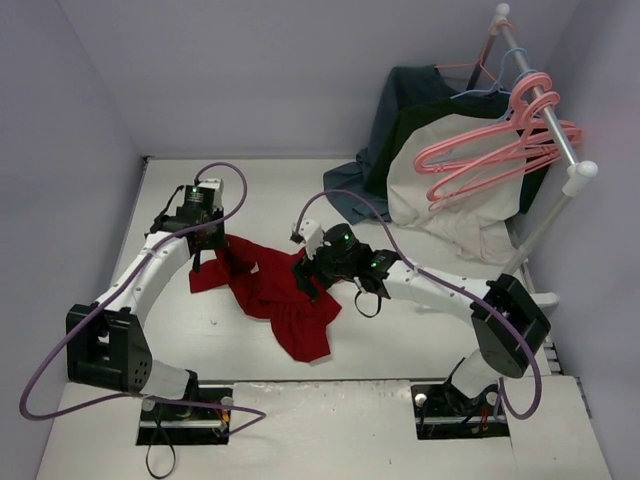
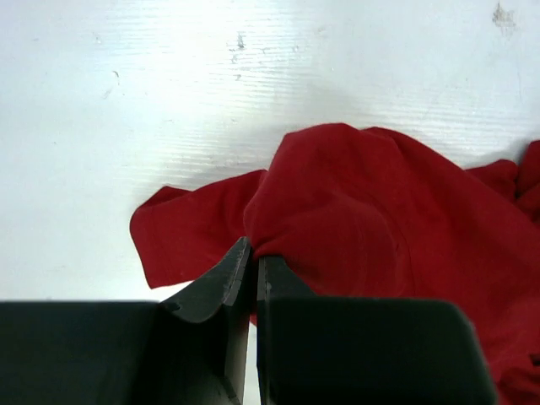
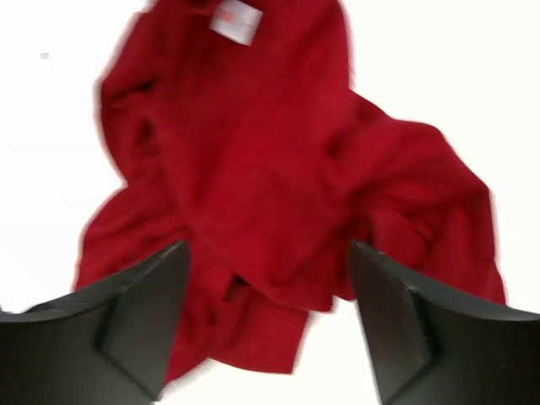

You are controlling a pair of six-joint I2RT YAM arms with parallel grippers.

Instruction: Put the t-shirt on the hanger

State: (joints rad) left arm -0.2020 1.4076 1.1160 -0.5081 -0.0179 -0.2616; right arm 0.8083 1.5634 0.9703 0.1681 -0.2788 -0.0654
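Left jaws, clamped on the t-shirt [image 2: 363,211], hide the pinched fold.

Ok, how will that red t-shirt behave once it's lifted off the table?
Probably floppy: the t-shirt lies crumpled in folds on the table, so it should sag from any grip. Likely light, since the left gripper pinches only a thin fold. Pushed, it would probably bunch rather than slide.

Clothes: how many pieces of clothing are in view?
3. The red t-shirt lies crumpled on the table; a dark blue-grey garment and a cream-and-dark-green garment hang at the rack, back right. Others may be hidden behind them.
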